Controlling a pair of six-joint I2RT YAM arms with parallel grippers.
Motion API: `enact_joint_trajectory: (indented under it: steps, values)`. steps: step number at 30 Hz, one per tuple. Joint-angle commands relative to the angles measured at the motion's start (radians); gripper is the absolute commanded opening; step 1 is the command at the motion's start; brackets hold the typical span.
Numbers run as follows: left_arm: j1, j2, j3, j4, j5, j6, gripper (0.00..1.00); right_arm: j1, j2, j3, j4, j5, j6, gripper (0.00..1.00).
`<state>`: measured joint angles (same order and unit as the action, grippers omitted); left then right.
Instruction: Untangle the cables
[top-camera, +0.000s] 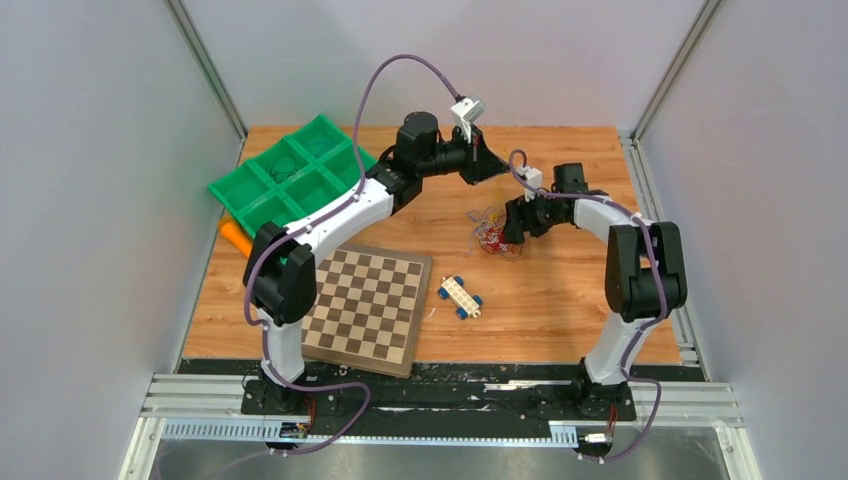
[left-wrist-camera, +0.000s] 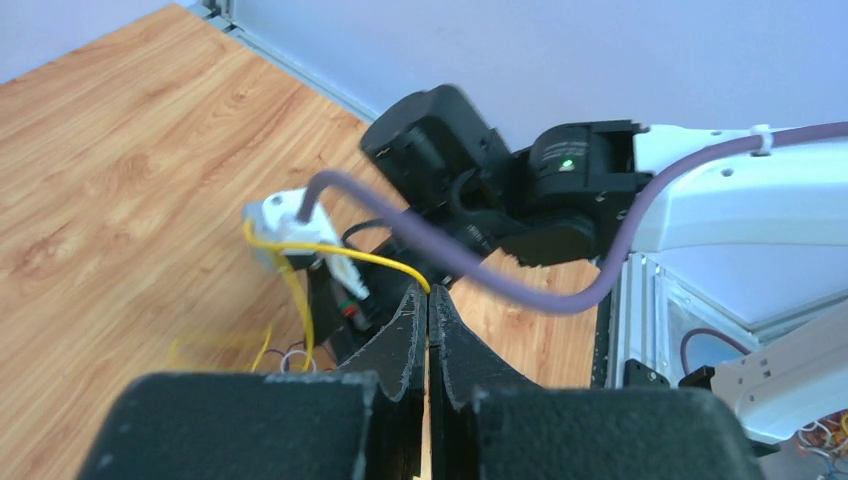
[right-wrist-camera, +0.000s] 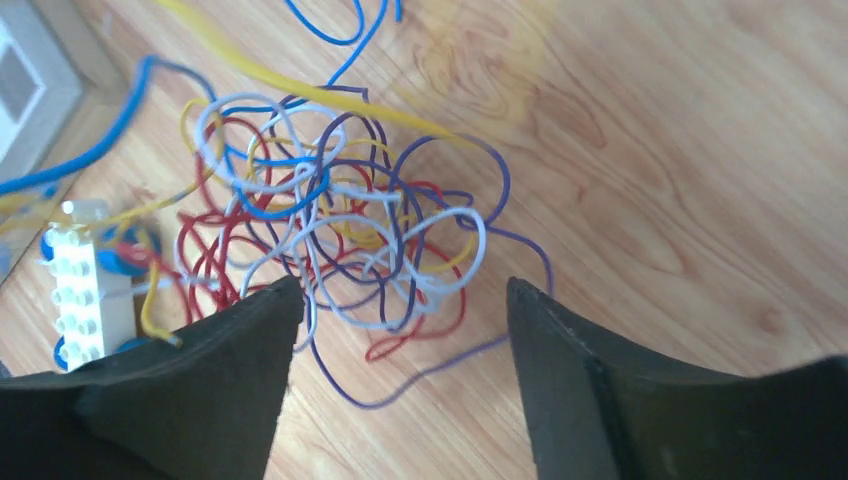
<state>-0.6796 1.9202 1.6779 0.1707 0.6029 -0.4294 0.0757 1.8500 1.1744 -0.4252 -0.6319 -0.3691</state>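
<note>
Two bent arms (top-camera: 340, 215) (top-camera: 640, 270) | right fingers (right-wrist-camera: 250, 340) parted | left fingers (left-wrist-camera: 405, 330) pinch yellow cable (left-wrist-camera: 370, 258)?

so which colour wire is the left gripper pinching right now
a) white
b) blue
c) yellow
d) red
c: in the left wrist view a yellow strand runs straight into the tips of the left gripper, whose jaws are pressed together on it.
</note>
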Motion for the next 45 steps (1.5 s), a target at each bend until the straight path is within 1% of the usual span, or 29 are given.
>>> enact_joint_trajectory:
  steps: [1,3,4,5,7,9,11,12,14,18,19,20,24,25,26,29,30,31,34,35,38,42,45]
  values:
    - [0.013,-0.081,-0.028,0.003,-0.012,-0.041,0.00,-0.064,-0.180,-0.052,0.067,-0.160,-0.046,0.81]
    - [0.017,-0.077,-0.058,0.018,-0.004,-0.062,0.00,-0.105,-0.251,-0.101,0.073,-0.195,-0.117,0.90]
    - [0.018,-0.072,-0.068,0.022,0.000,-0.078,0.00,-0.107,-0.276,-0.124,0.086,-0.209,-0.133,0.93]
    - [0.020,-0.070,-0.072,0.030,0.009,-0.086,0.00,-0.106,-0.296,-0.145,0.112,-0.236,-0.132,0.98]
    - [0.024,-0.067,-0.078,0.045,0.025,-0.113,0.00,-0.087,-0.313,-0.191,0.222,-0.259,-0.077,1.00]
    - [0.027,-0.067,-0.079,0.056,0.046,-0.127,0.00,-0.008,-0.293,-0.215,0.317,-0.220,-0.041,1.00]
    - [0.029,-0.069,-0.079,0.062,0.063,-0.139,0.00,0.050,-0.246,-0.212,0.379,-0.158,0.012,1.00]
    - [0.031,-0.069,-0.080,0.065,0.066,-0.149,0.00,0.064,-0.211,-0.194,0.396,-0.143,0.056,0.99]
    - [0.034,-0.070,-0.086,0.075,0.066,-0.168,0.00,0.075,-0.141,-0.163,0.398,-0.166,0.144,0.94]
    - [0.042,-0.070,-0.091,0.094,0.066,-0.188,0.00,0.104,-0.048,-0.113,0.390,-0.121,0.230,0.84]
    - [0.043,-0.073,-0.088,0.097,0.069,-0.191,0.00,0.112,-0.026,-0.091,0.380,-0.082,0.247,0.79]
    - [0.047,-0.077,-0.084,0.102,0.078,-0.197,0.00,0.118,-0.005,-0.067,0.362,-0.046,0.260,0.73]
    - [0.070,-0.115,-0.033,0.100,0.115,-0.204,0.00,0.119,0.088,0.041,0.207,0.030,0.283,0.50]
    - [0.076,-0.135,-0.014,0.100,0.119,-0.203,0.00,0.117,0.099,0.047,0.183,0.040,0.291,0.45]
    - [0.089,-0.153,-0.006,0.097,0.127,-0.203,0.00,0.115,0.101,0.044,0.167,0.041,0.296,0.43]
    - [0.128,-0.184,0.063,0.064,0.148,-0.199,0.00,0.109,0.092,0.028,0.136,0.058,0.295,0.42]
    - [0.137,-0.192,0.107,0.049,0.154,-0.197,0.00,0.104,0.087,0.025,0.129,0.062,0.290,0.42]
    - [0.154,-0.194,0.136,0.012,0.166,-0.185,0.00,0.100,0.085,0.024,0.118,0.066,0.286,0.42]
    - [0.189,-0.196,0.284,-0.083,0.189,-0.140,0.00,0.084,0.084,0.023,0.085,0.071,0.276,0.41]
    - [0.210,-0.194,0.313,-0.138,0.194,-0.116,0.00,0.080,0.085,0.020,0.075,0.072,0.274,0.41]
    - [0.266,-0.183,0.440,-0.234,0.208,-0.113,0.00,0.072,0.087,0.016,0.053,0.076,0.269,0.41]
    - [0.354,-0.195,0.537,-0.361,0.228,-0.046,0.00,0.067,0.084,0.006,0.032,0.087,0.258,0.41]
    - [0.442,-0.225,0.550,-0.446,0.245,-0.015,0.00,0.062,0.077,0.004,0.017,0.090,0.249,0.41]
